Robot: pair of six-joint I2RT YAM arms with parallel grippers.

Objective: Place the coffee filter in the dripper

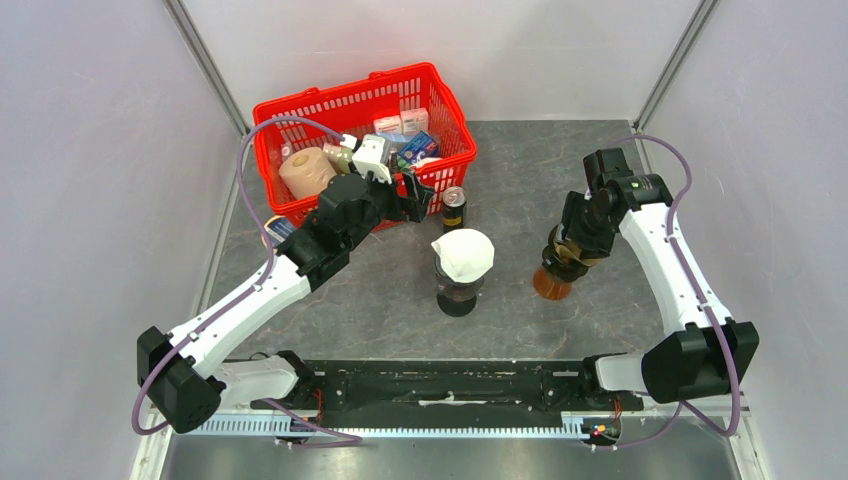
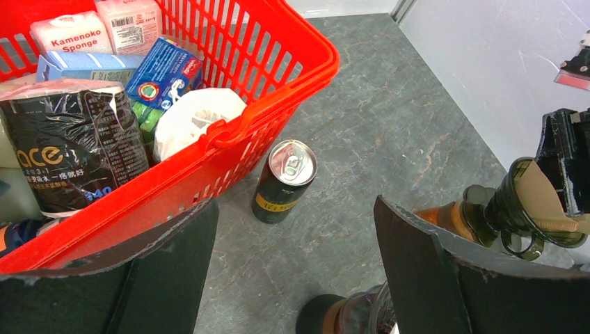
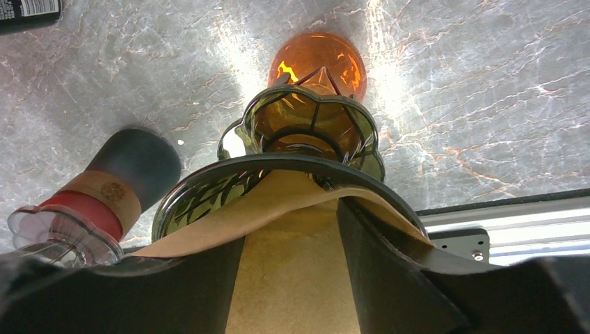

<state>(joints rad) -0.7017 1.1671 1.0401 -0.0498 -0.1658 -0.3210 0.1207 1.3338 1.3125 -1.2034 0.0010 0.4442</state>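
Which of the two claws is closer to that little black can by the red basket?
Left. The left gripper hovers just beside the can, at the basket corner. The right gripper is well away on the other side, over the dripper.

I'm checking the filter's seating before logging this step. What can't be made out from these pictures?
How deep the filter sits in the dripper: in the top view the right arm largely covers it; in the right wrist view the tool fingers hide its sides.
Centre brewer: in the left wrist view the bottom edge cuts it off; in the top view the white filter covers its mouth.
Can label: too small in the top view, steeply foreshortened in the left wrist view.
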